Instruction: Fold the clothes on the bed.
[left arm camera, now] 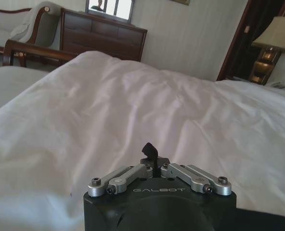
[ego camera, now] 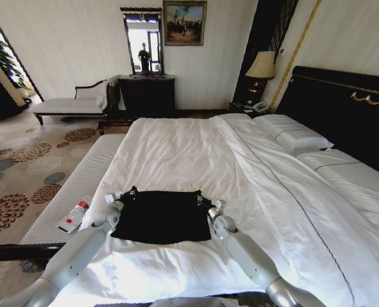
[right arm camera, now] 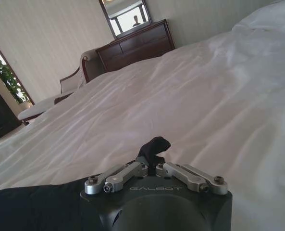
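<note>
Two grippers sit at the far corners of the black T-shirt [ego camera: 162, 216], one at each end of its far edge. The left gripper [ego camera: 131, 192] is at the shirt's far-left corner and the right gripper [ego camera: 199, 196] at its far-right corner, both held up above the bedding with their arms reaching in from the near side of the bed [ego camera: 176, 153].

In the left wrist view the left gripper [left arm camera: 151, 155] has its fingers drawn together, with a small tuft of black cloth standing up between the tips. In the right wrist view the right gripper [right arm camera: 152, 150] is likewise closed, pinching a larger fold of black fabric that bulges above the fingertips; more of the shirt [right arm camera: 36, 204] hangs dark beside the gripper body against the white sheet.

Between the two grippers the shirt hangs stretched as a roughly rectangular dark patch, near the foot of the bed and towards its left half. Its lower edge hangs between the two forearms.

Around it the white duvet [ego camera: 285, 192] spreads wrinkled to the pillows [ego camera: 291, 134] at the dark headboard [ego camera: 342, 109] on the right. A grey bench [ego camera: 80, 192] runs just beside the bed on the left, with a small white and red object [ego camera: 74, 216] lying on it.
</note>
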